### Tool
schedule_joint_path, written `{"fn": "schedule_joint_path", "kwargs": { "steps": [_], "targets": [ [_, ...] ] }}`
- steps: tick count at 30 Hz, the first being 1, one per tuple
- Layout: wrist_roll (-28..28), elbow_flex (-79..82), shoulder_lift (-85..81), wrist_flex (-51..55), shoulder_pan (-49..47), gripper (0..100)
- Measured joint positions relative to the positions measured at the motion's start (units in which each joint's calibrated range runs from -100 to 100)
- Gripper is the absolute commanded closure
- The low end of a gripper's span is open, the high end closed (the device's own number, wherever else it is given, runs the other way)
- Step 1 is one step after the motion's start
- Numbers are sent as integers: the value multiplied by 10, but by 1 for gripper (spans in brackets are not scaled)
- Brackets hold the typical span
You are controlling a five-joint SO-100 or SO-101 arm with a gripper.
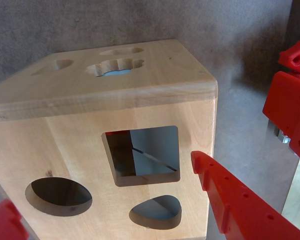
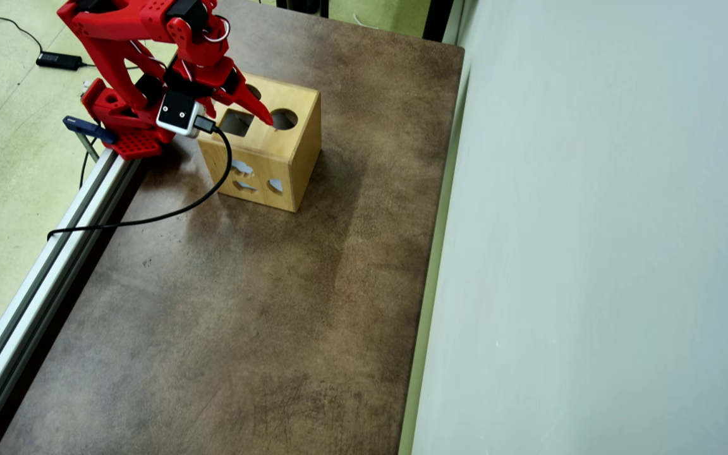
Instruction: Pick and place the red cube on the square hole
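I have the gripper (image 1: 105,200) poised over the top face of the box (image 2: 275,151), which stands at the far left of the table (image 2: 244,316) in the overhead view. In the wrist view the fingers are spread wide with nothing between them: one red finger (image 1: 235,200) comes in from the lower right, and the tip of the other (image 1: 5,220) shows at the lower left corner. Between them I look straight onto the square hole (image 1: 145,155), with a round hole (image 1: 59,196) to its lower left and a rounded triangular hole (image 1: 157,212) below it. Just inside the square hole's upper left edge I see a thin sliver of red (image 1: 116,133); I cannot tell whether that is the cube or something else. The cube appears nowhere on the table in the overhead view. There the arm (image 2: 143,38) leans over the box from the far left, and a black cable (image 2: 168,215) trails from the wrist camera across the table.
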Motion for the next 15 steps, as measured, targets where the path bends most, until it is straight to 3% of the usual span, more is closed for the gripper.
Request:
{"fn": "schedule_joint_path", "kwargs": {
  "steps": [15],
  "targets": [
    [0, 0, -90, 0, 0, 51]
  ]
}}
